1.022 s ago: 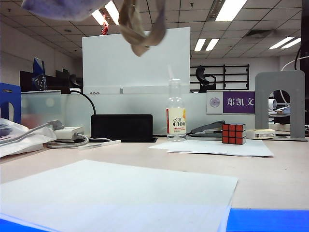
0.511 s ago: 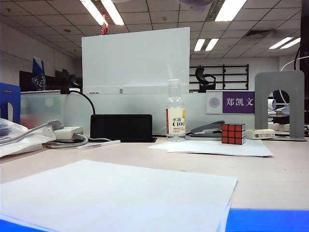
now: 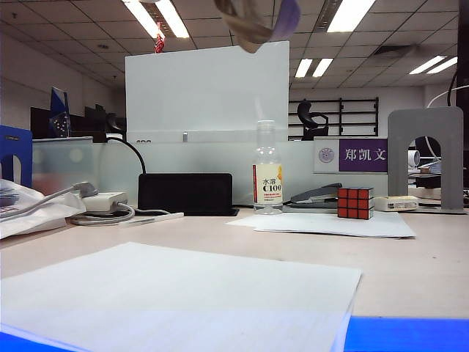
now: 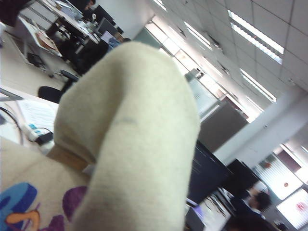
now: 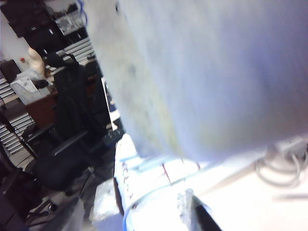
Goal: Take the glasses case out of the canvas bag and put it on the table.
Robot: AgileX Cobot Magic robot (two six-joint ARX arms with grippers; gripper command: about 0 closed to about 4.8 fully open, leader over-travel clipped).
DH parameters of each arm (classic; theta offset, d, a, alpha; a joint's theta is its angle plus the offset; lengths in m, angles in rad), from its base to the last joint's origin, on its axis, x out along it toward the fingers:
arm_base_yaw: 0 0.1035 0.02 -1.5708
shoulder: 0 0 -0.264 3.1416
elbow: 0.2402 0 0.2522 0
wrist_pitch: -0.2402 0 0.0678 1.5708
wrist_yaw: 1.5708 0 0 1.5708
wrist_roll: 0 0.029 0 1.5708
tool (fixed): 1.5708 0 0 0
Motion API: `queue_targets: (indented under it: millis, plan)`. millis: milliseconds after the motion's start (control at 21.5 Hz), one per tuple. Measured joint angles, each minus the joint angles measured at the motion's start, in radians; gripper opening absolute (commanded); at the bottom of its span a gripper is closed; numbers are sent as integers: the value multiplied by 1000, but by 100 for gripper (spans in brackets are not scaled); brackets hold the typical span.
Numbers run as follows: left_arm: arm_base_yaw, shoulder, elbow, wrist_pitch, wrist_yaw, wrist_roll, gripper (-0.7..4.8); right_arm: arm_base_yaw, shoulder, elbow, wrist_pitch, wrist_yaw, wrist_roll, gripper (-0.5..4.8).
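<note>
The canvas bag [image 4: 139, 139] is held up in the air above the table [image 3: 410, 264]. In the exterior view only a beige strap loop with a bit of purplish cloth [image 3: 258, 22] dips in at the top edge, and neither gripper shows there. Off-white cloth with the purple-blue picture [image 4: 19, 207] covers the middle and lower left of the left wrist view and hides my left gripper. The bag's cloth [image 5: 216, 77] hangs blurred close in front of my right gripper [image 5: 147, 214], whose fingers [image 5: 103, 207] stand apart with nothing between them. The glasses case is out of view.
White paper sheets [image 3: 176, 293] lie at the front, more [image 3: 330, 224] further back. A clear bottle [image 3: 267, 172], a Rubik's cube [image 3: 355, 203], a stapler [image 3: 315, 196], a black stand [image 3: 185, 193], a cabled adapter [image 3: 102, 204] and a plastic bag [image 3: 22, 209] line the back.
The bag's hanging cloth and strap, at the top left-centre a second ago, rose almost out of the exterior view, and a strap loop now shows further right.
</note>
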Motion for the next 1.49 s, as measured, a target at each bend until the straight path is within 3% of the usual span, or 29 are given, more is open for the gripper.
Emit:
queue_targets:
  millis: [325, 511, 790, 1115, 1255, 1301, 1348, 1394, 1441, 1487]
  plan:
    - [-126, 0, 0, 8, -22, 0, -6, 0, 0, 0, 10, -1, 12, 285]
    - [-129, -8, 0, 31, -18, -4, -6, -1, -6, 0, -168, 6, -55, 285]
    - [-130, -61, 1, 82, -13, -6, -6, -4, -31, 0, -183, 27, -111, 284]
    - [-128, -73, 2, 61, 39, -30, -6, -3, -72, 0, 72, -25, -24, 285]
    - [-132, -73, 3, 67, 39, -58, -6, -3, -72, 0, 107, -24, -5, 279]
    - [-139, -73, 2, 71, 39, -75, -6, -3, -72, 0, 108, -24, -1, 242]
    - [-141, -73, 2, 74, 43, -80, -6, -3, -72, 0, 109, -21, 0, 156]
    - [-144, -73, 2, 87, 57, -95, -6, -3, -72, 0, 121, -19, 2, 114]
    - [-144, -73, 2, 101, 65, -102, -6, -3, -72, 0, 147, -20, 1, 26]
    - [-144, -73, 2, 111, 65, -108, -6, -3, -74, 1, 162, -21, 11, -6]
